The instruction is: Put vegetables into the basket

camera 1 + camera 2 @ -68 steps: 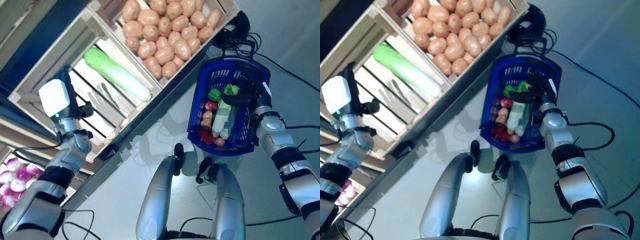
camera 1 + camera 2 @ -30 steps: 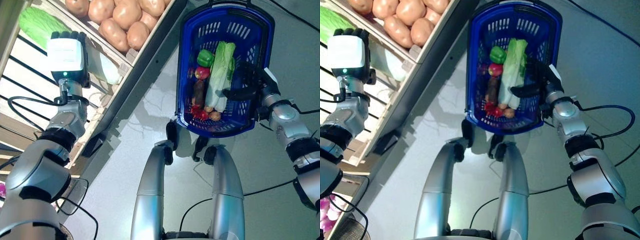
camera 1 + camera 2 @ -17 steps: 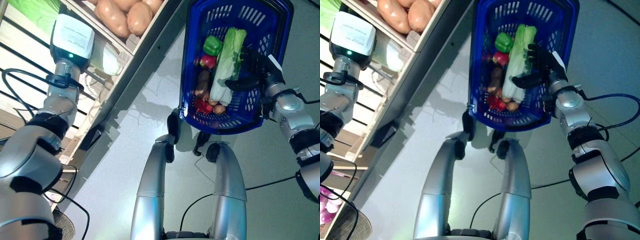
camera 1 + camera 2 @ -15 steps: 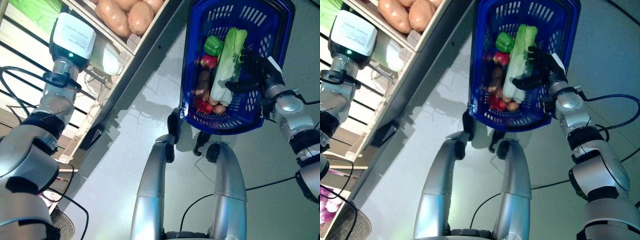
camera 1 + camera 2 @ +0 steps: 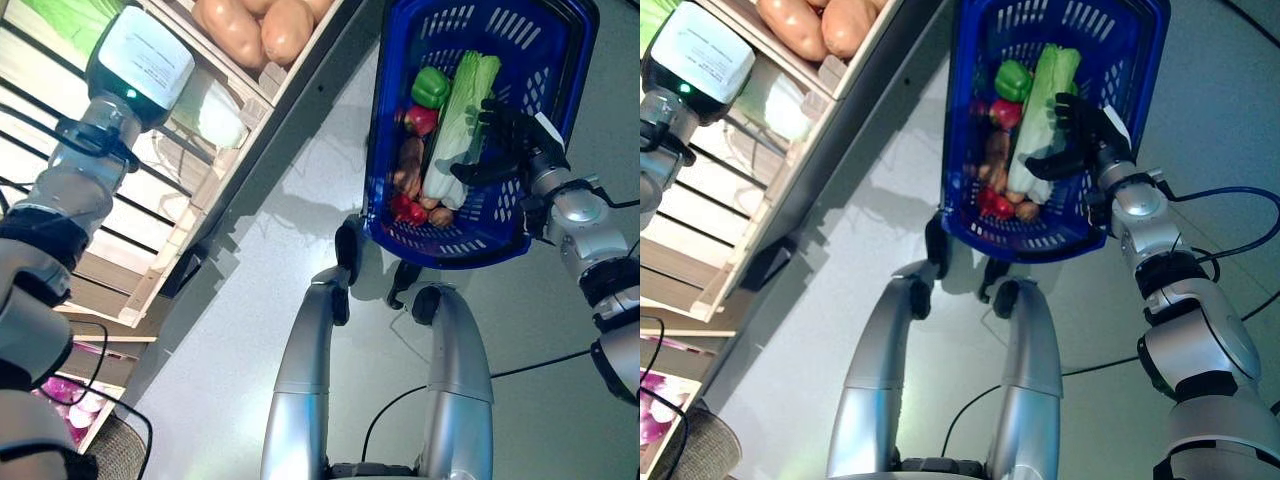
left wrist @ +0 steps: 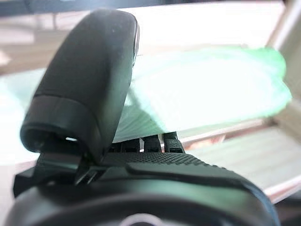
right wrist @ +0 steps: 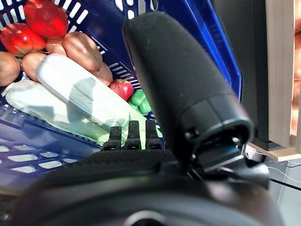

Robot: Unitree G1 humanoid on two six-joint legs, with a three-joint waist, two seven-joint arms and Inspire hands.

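Note:
The blue basket [image 5: 480, 250] stands on the floor at the upper right. In it lie a long pale green cabbage [image 5: 455, 120], a green pepper [image 5: 430, 87], red peppers [image 5: 405, 208] and brown potatoes [image 7: 82, 49]. My right hand [image 5: 505, 140] is over the basket's right rim, fingers straight, holding nothing. My left arm reaches into the wooden stand's slatted crate [image 5: 150, 230]. In the left wrist view my left hand [image 6: 89, 80] is open, its fingers [image 6: 153, 141] pointing at a pale green cabbage [image 6: 207, 89] just past them, which also shows in the left eye view [image 5: 205, 110].
The wooden stand [image 5: 265, 110] runs along the left side, its lower edge slanting down to the floor. Grey floor [image 5: 240, 330] lies between the stand and the basket.
The camera has shifted. My left arm has moved further into the crate towards the pale green cabbage. My right hand has stayed at the basket's rim.

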